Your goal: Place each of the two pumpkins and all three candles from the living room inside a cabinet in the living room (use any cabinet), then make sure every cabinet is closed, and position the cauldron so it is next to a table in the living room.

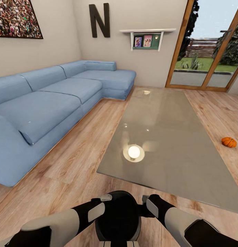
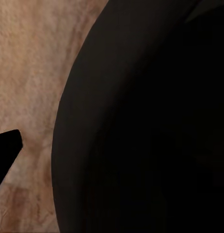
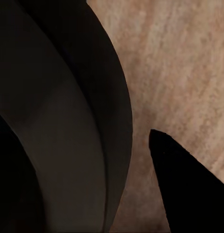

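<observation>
The left hand [image 1: 105, 198] and the right hand [image 1: 146, 199] sit on opposite sides of the cauldron [image 1: 119, 216] in the head view, each pressed to its rim, which reads as a two-sided carry so the round black pot stays level just in front of the robot's trunk and above the plank floor [image 1: 74, 161]; whether the fingers of either hand are actually clenched on the rim I cannot tell. The near edge of the worktop [image 1: 187, 161], a glossy grey glass slab, lies just ahead of the pot, so by my judgement the cauldron is close to where it should be set down. One pumpkin [image 1: 229, 142], bright orange and ribbed, lies on the floor beside the worktop's far right edge, well apart from the arms, while the blue sofa [image 1: 46, 109] runs along the wall to the left. In the left wrist view the cauldron [image 2: 151, 126] is a smooth, matt black curved wall over pale floor, with a dark fingertip [image 2: 5, 150] beside it. In the right wrist view the cauldron [image 3: 68, 126] shows its rim and a greyer inner band, with a black fingertip [image 3: 189, 189] outside it.
</observation>
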Controlling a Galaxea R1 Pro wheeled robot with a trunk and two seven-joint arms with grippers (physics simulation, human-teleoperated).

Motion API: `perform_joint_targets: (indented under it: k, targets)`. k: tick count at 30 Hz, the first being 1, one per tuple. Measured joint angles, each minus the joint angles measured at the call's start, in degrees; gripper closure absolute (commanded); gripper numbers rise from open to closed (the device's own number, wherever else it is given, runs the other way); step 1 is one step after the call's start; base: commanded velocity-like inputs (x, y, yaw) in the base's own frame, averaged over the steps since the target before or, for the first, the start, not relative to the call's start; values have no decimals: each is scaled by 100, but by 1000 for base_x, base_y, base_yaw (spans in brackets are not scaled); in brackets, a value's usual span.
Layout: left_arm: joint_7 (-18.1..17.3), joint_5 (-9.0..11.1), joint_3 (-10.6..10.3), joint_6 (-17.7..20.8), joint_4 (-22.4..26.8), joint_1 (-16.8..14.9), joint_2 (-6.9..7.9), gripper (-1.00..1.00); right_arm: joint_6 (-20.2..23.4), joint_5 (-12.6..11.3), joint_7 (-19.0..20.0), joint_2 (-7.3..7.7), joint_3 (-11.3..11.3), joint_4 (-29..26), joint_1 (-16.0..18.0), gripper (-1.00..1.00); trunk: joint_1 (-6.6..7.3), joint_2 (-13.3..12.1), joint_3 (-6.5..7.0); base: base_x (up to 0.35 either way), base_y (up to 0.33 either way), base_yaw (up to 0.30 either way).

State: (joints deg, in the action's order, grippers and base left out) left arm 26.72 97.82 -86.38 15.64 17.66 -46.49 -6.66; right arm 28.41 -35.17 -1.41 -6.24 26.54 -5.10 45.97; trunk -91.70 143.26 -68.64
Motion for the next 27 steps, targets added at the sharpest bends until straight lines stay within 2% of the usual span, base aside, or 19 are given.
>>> perform_joint_targets:
  k: [15, 21, 27]
  targets:
    - [0, 0, -2, -2, 1, 0, 7, -100, 7, 1, 0, 13, 0, 0, 0, -100, 0, 0, 0, 0, 0, 0]
    - [0, -1, 5, -243, 1, 0, 3, -100, 7, 1, 0, 17, 0, 0, 0, -100, 0, 0, 0, 0, 0, 0]
    - [0, 0, 1, -288, 8, 0, -1, -100, 7, 1, 0, 28, -2, 0, 0, -100, 0, 0, 0, 0, 0, 0]
